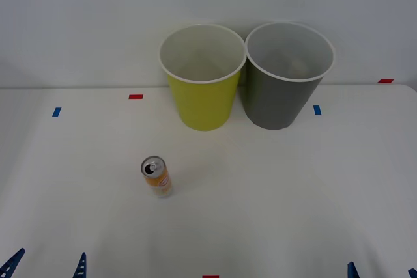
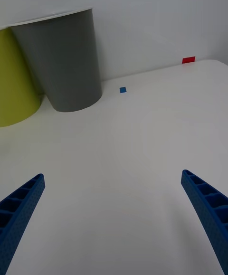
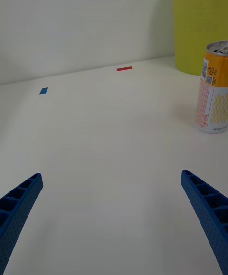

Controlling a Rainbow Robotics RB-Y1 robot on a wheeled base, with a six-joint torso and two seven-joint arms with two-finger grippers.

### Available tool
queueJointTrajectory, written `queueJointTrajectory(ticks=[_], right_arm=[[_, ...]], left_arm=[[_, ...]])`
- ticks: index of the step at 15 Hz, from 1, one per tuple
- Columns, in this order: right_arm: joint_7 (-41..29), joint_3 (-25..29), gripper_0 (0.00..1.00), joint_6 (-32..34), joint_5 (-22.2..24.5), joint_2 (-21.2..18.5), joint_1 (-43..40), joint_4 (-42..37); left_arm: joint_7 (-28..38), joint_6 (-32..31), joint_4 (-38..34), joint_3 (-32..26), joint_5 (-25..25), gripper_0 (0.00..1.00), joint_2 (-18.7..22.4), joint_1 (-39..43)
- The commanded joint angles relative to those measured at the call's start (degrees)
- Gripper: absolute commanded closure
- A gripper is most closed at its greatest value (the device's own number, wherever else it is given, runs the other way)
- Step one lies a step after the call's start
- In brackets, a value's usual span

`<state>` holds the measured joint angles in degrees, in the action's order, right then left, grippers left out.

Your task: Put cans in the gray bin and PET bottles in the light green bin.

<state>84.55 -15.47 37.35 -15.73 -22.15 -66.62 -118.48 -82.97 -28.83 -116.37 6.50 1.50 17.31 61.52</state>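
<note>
A slim orange and white can (image 1: 157,177) stands upright on the white table, left of centre; it also appears in the left wrist view (image 3: 214,94). Behind it stands the light green bin (image 1: 202,89) (image 3: 199,18) (image 2: 14,85), touching the gray bin (image 1: 285,76) (image 2: 64,61) on its right. Both bins look bare inside. My left gripper (image 1: 45,266) (image 3: 111,218) is open at the table's near left edge, short of the can. At the near right edge my right gripper (image 1: 383,271) (image 2: 111,218) is open too. No PET bottles are in view.
Small red tape marks (image 1: 135,96) (image 1: 386,81) and blue tape marks (image 1: 56,112) (image 1: 317,110) dot the table (image 1: 273,193). A pale wall rises right behind the bins. Open tabletop lies between the grippers and the bins.
</note>
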Motion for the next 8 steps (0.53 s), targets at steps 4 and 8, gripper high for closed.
queueJointTrajectory(ticks=[4, 8], right_arm=[[0.0, 0.0, 0.0, 0.0, 0.0, 0.0, 0.0, 0.0], [0.0, 0.0, 0.0, 0.0, 0.0, 0.0, 0.0, 0.0]], left_arm=[[0.0, 0.0, 0.0, 0.0, 0.0, 0.0, 0.0, 0.0], [0.0, 0.0, 0.0, 0.0, 0.0, 0.0, 0.0, 0.0]])
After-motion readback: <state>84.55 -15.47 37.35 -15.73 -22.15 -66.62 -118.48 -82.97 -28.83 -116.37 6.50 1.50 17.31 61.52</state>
